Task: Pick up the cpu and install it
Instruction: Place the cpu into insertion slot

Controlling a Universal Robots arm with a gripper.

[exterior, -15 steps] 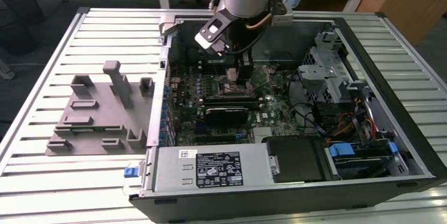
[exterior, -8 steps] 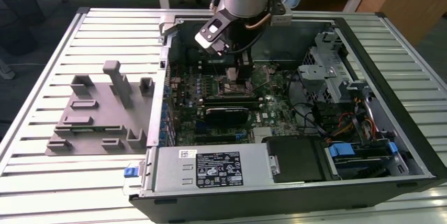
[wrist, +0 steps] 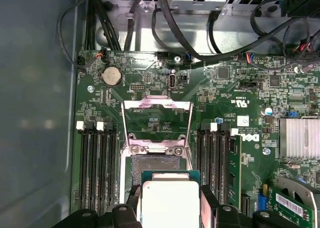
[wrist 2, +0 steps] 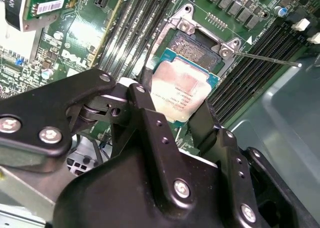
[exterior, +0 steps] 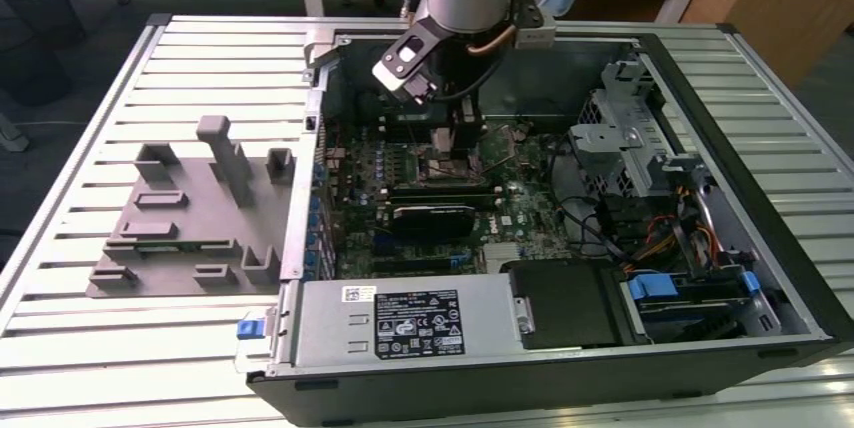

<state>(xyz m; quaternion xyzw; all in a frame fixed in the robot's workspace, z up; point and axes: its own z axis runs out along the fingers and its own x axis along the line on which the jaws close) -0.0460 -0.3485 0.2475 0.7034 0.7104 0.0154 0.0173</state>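
Note:
The cpu (wrist 2: 184, 90), a flat square chip with a silvery top and greenish rim, sits between my gripper's (wrist 2: 175, 102) two black fingers (wrist 2: 148, 99), which are shut on its opposite edges. It hangs just above the black motherboard socket (wrist 2: 192, 43), partly covering it. In the first wrist view the cpu (wrist: 170, 199) overlaps the near part of the socket (wrist: 155, 163), whose metal frame (wrist: 157, 106) is flipped open. In the exterior view my gripper (exterior: 449, 136) reaches down into the open computer case over the socket (exterior: 446, 164).
Memory slots (wrist: 97, 168) flank the socket on both sides. A thin lever (wrist 2: 265, 58) sticks out beside it. Cables (wrist: 165, 23) run along the case wall. The grey slotted holder block (exterior: 187, 218) lies on the slatted table at the exterior view's left of the case (exterior: 747, 148).

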